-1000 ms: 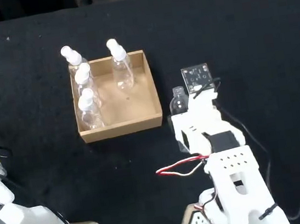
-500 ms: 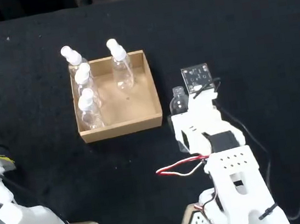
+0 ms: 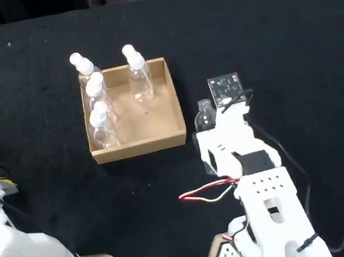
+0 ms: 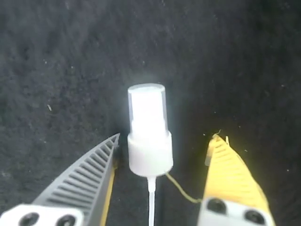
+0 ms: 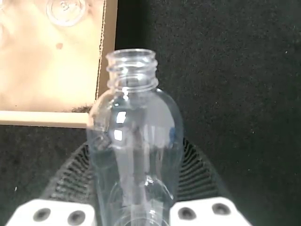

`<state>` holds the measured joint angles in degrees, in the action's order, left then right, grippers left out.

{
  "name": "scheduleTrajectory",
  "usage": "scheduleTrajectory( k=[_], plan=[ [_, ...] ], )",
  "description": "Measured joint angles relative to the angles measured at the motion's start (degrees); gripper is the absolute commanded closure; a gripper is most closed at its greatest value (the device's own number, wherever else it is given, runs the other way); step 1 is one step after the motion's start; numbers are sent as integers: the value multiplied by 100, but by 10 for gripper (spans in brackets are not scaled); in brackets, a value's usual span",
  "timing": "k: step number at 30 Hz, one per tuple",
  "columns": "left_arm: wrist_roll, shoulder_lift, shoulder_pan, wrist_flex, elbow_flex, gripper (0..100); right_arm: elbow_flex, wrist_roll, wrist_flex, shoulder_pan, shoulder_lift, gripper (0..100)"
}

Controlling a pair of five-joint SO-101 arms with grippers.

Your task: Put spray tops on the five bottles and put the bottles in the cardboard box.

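The left gripper (image 4: 165,137) is down over the near left corner of the black cloth-covered table (image 3: 287,37), jaws spread wide and holding nothing. Between them, seemingly lying on the cloth, is the last white spray top with a clear cap (image 4: 148,136). Its long axis runs straight along the gripper's reach, with the cap end pointing away and the thin dip tube (image 4: 151,202) trailing back toward the wrist. Neither finger touches it, so I'd say all that's needed next is a squeeze across its collar. The tube leaves little room for a crooked grab.

Its partner is well apart. The right gripper (image 5: 136,146) is clamped on the clear plastic bottle with an open threaded neck (image 3: 204,116). The bottle is just beside the right wall of the shallow brown cardboard box (image 3: 159,127), near that box's front right corner. Four capped bottles (image 3: 99,116) already stand inside, three along the left wall and one at the back.

I can't tell whether the held bottle rests on the table or hangs just off it, since the jaws hide its lower half. The tube's far end is cut off too.
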<state>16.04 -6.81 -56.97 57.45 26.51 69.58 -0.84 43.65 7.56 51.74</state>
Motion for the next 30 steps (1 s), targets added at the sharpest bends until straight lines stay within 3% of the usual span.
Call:
scheduleTrajectory(
  k=[8, 13, 22, 30],
  plan=[
    [-9, -273, 62, 9, -325, 978, 0, 0, 0, 0, 0, 988],
    [-18, -281, 70, 9, -404, 972, 0, 0, 0, 0, 0, 988],
    [132, -290, 308, 730, -554, 969, 0, 0, 0, 0, 0, 988],
    [158, 747, 431, 897, -9, 969, 0, 0, 0, 0, 0, 988]
  ],
)
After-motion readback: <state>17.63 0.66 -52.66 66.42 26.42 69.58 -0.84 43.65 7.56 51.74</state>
